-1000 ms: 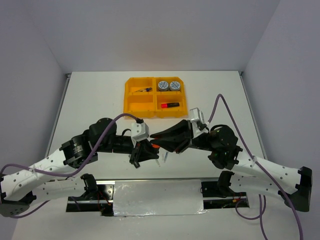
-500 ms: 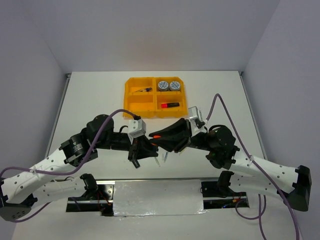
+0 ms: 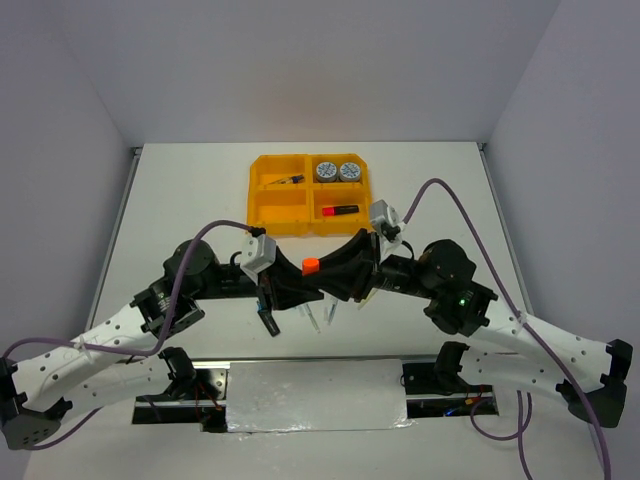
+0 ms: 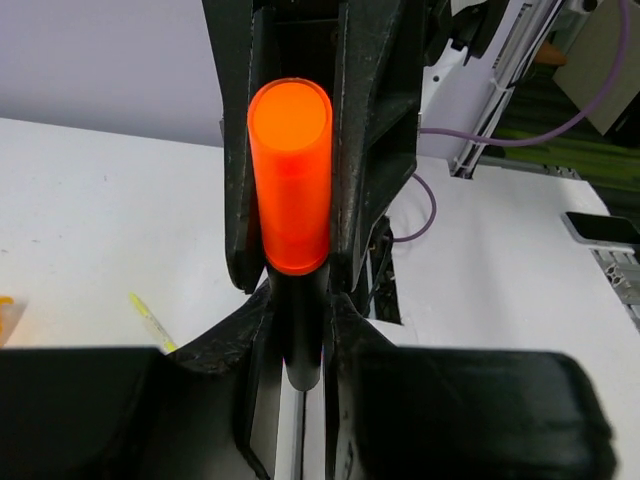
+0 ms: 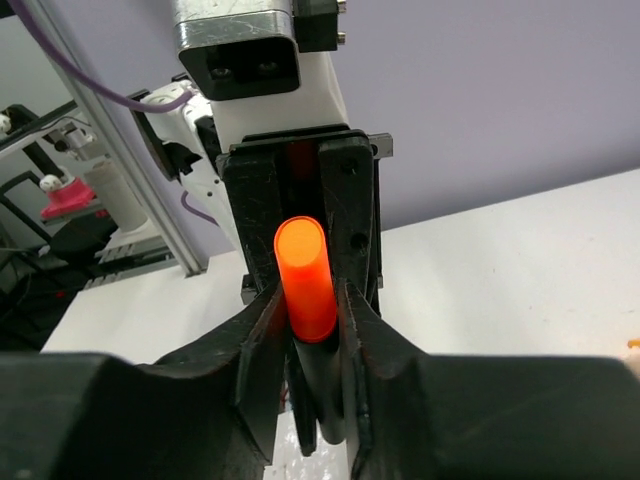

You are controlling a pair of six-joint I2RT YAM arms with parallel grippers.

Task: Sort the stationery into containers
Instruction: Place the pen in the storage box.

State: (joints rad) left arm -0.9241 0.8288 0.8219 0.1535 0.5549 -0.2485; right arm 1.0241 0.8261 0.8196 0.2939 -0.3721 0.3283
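Left gripper (image 3: 298, 287) clamped highlighter (image 3: 310, 264), axis upright, orange cap up; right gripper (image 3: 322, 277) flanked it from opposite side, hold unclear; tray (image 3: 254, 205) straight beyond both

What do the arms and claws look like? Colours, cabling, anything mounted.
Left arm and right arm: white lower links with small holes, then round black joints and black upper links. A purple cable loops along each. A white camera block sits at each wrist. Left claw and right claw: black, two tapered fingers.

White table (image 3: 180, 200), pale lavender walls (image 3: 300, 60)
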